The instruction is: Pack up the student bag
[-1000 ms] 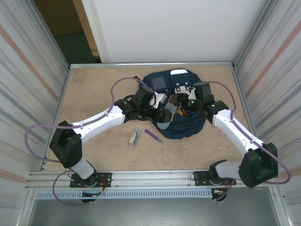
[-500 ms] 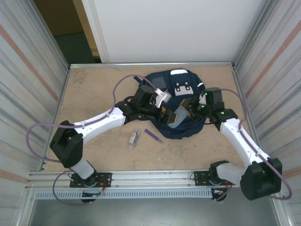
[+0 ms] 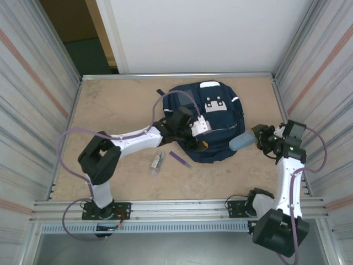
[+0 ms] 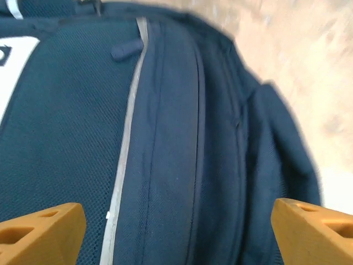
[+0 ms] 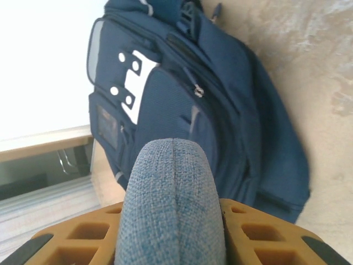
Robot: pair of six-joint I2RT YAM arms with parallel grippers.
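Observation:
The student bag (image 3: 220, 124), navy blue with white patches, lies front up in the middle of the table. My left gripper (image 3: 201, 135) hovers over its lower left part. In the left wrist view the left gripper (image 4: 176, 237) is open, its orange fingertips (image 4: 41, 232) spread wide above the bag's fabric (image 4: 165, 138) with nothing between them. My right gripper (image 3: 262, 137) is off the bag's right side, shut on a blue-grey fabric pouch (image 3: 242, 142). In the right wrist view the pouch (image 5: 174, 182) stands clamped in the right gripper (image 5: 174, 215), with the bag (image 5: 165, 99) beyond it.
A purple pen (image 3: 179, 159) and a small pale item (image 3: 158, 160) lie on the tabletop just left of the bag's lower edge. Metal walls (image 3: 33, 110) close in both sides, and a rail (image 3: 176, 205) runs along the near edge.
My right arm has swung back to the right, carrying the pouch away from the bag. My left gripper has opened and now sits over the bag, which lies flatter.

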